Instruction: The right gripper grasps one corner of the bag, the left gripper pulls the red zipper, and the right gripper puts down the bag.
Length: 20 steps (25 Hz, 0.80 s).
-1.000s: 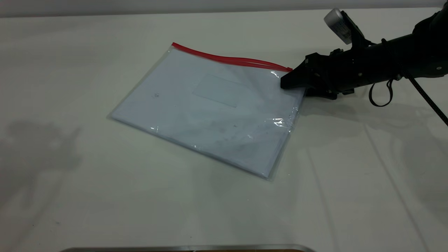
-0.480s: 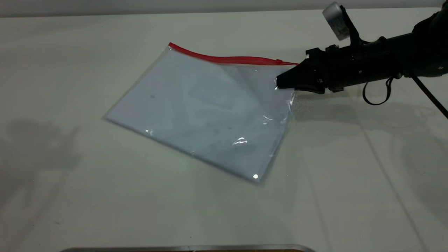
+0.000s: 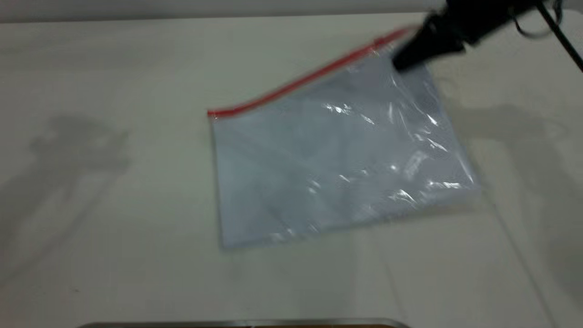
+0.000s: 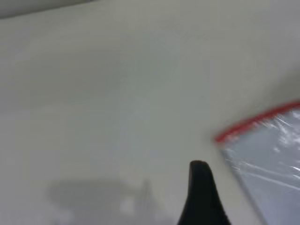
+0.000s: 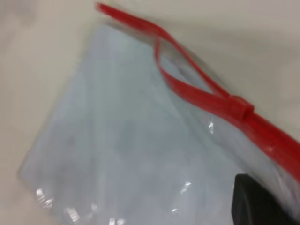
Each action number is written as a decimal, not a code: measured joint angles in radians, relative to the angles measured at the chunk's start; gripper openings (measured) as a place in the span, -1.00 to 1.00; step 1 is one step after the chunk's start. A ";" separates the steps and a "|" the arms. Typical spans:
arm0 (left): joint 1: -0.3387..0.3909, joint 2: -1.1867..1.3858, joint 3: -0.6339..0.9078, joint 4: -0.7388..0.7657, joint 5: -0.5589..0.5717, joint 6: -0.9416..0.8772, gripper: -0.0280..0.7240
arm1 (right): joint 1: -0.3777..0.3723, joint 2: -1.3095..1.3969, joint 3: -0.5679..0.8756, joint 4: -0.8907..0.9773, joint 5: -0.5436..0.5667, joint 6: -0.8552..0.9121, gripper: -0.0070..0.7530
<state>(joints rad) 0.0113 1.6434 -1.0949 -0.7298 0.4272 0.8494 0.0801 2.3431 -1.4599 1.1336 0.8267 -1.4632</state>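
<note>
Right gripper (image 3: 401,61), upper right of the frame, clamped on the bag's (image 3: 337,159) top corner, lifting that end; red zipper (image 3: 309,77) slopes down toward centre left; left gripper (image 4: 199,171) near the far corner, finger spread indiscernible; hold the corner firm and taut, giving a straight pull.

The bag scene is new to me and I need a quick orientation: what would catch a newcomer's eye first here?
First, the bag, a clear pouch with white sheets inside, hangs tilted from its far right corner, pinched by the right tool at the exterior view's top right. Next, the red zipper slopes along its upper edge; the right wrist view shows it partly open near the slider. The left tool hovers over the table near the bag's free zipper corner.
</note>
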 joint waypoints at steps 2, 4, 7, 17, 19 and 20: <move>-0.021 0.114 -0.106 -0.057 0.086 0.125 0.61 | 0.046 -0.009 -0.017 0.012 0.009 -0.007 -0.89; -0.044 0.212 -0.209 -0.136 0.180 0.242 0.61 | 0.091 -0.010 -0.023 0.019 0.016 -0.014 -0.89; -0.074 0.352 -0.335 -0.249 0.328 0.389 0.61 | 0.126 -0.010 -0.023 0.021 0.015 -0.020 -0.89; -0.191 0.719 -0.668 -0.294 0.562 0.501 0.53 | 0.158 -0.010 -0.023 0.040 0.011 -0.022 -0.89; -0.223 0.766 -0.727 -0.294 0.594 0.501 0.51 | 0.159 -0.010 -0.023 0.040 0.014 -0.022 -0.89; -0.236 0.787 -0.748 -0.294 0.608 0.501 0.51 | 0.159 -0.010 -0.023 0.040 0.015 -0.022 -0.89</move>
<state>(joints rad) -0.2251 2.4306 -1.8425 -1.0234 1.0353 1.3508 0.2386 2.3334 -1.4825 1.1737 0.8417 -1.4850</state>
